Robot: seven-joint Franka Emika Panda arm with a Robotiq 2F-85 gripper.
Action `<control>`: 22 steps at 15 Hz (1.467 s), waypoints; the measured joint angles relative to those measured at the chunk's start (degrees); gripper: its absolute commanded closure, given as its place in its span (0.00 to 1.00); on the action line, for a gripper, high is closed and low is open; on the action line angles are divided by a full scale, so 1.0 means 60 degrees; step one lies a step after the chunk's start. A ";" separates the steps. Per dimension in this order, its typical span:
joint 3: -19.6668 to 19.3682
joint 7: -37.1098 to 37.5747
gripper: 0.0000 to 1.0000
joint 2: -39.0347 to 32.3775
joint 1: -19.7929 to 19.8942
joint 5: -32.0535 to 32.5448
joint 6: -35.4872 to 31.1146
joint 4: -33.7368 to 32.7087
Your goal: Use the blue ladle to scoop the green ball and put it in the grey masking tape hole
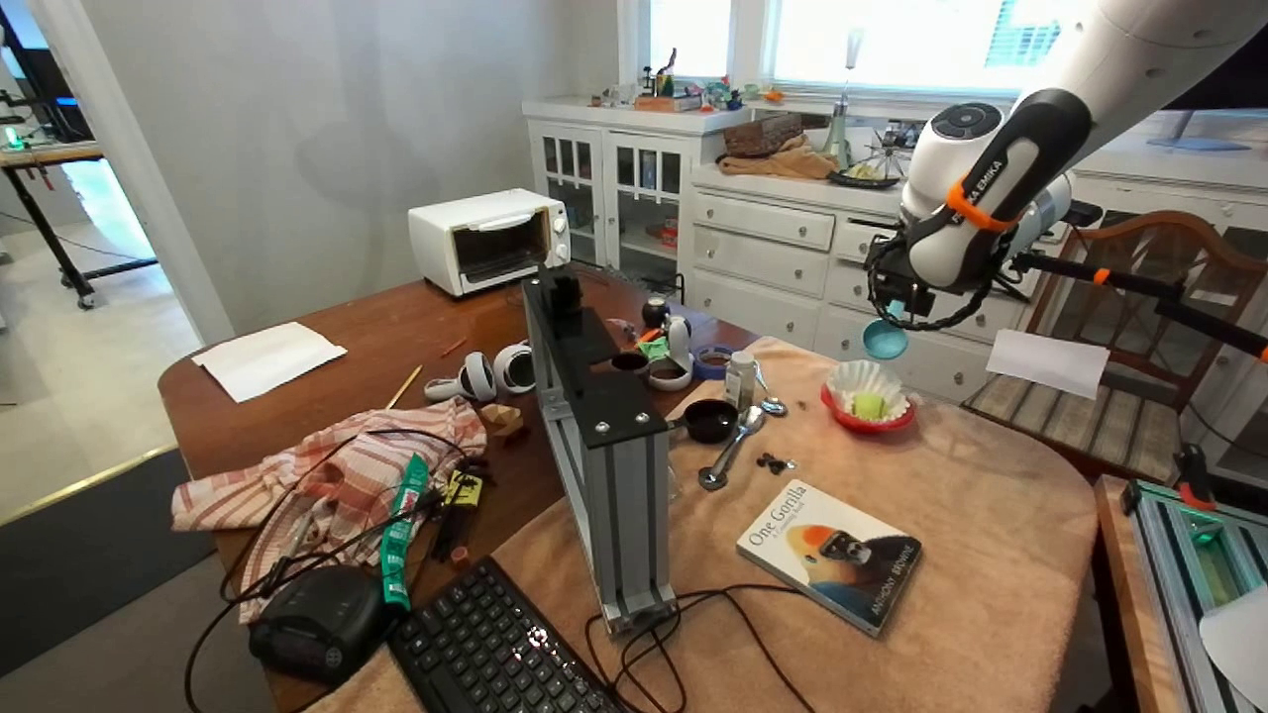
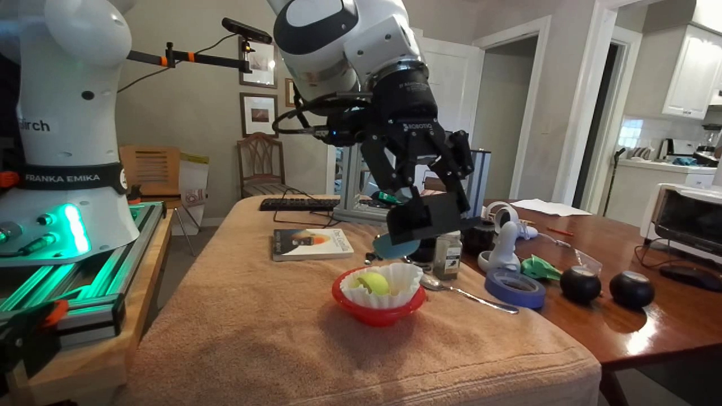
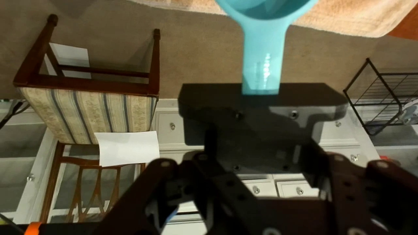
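My gripper (image 1: 913, 302) is shut on the handle of the teal-blue ladle (image 1: 885, 340); it also shows in an exterior view (image 2: 426, 219). In the wrist view the ladle's handle (image 3: 264, 60) sticks out from the black finger pads (image 3: 261, 104). The ladle's cup is cut off at the top edge there and its inside looks empty. The cup hangs above the red bowl (image 2: 379, 316), apart from it. The yellow-green ball (image 2: 373, 283) lies in the white fluted liner (image 2: 406, 282) inside the bowl. I cannot make out a grey masking tape roll for certain.
A blue tape roll (image 2: 514, 288) lies beside the bowl area, with a spice jar (image 2: 447, 256) and a metal spoon (image 2: 479, 299) near it. A black cup (image 1: 710, 421), a book (image 1: 832, 555) and a tall metal frame (image 1: 629, 515) stand further along the table.
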State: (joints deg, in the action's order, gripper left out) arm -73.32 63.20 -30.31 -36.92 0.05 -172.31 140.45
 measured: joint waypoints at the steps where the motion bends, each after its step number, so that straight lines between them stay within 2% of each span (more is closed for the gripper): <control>1: -0.0172 -0.0211 0.65 0.0006 -0.0232 -0.0001 0.0185 0.0082; 3: -0.0502 -0.0536 0.65 0.0023 -0.0684 -0.0018 0.0552 0.0239; 4: -0.0630 -0.0655 0.40 0.0025 -0.0872 -0.0046 0.0695 0.0292; 6: -0.0610 -0.0703 0.40 0.0009 -0.0909 -0.0161 0.0712 0.0304; 7: -0.0594 -0.0716 0.65 0.0003 -0.0887 -0.0175 0.0711 0.0303; 11: -0.0298 -0.0615 0.65 -0.0228 -0.0710 -0.0623 0.0701 0.0145; 15: 0.0188 -0.0018 0.65 -0.1121 -0.0723 -0.1217 0.0668 -0.0183; 22: 0.0175 0.0313 0.65 -0.2788 -0.1005 -0.1314 0.0237 -0.0312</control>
State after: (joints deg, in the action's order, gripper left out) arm -72.27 65.07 -47.04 -42.95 -7.84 -170.89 138.57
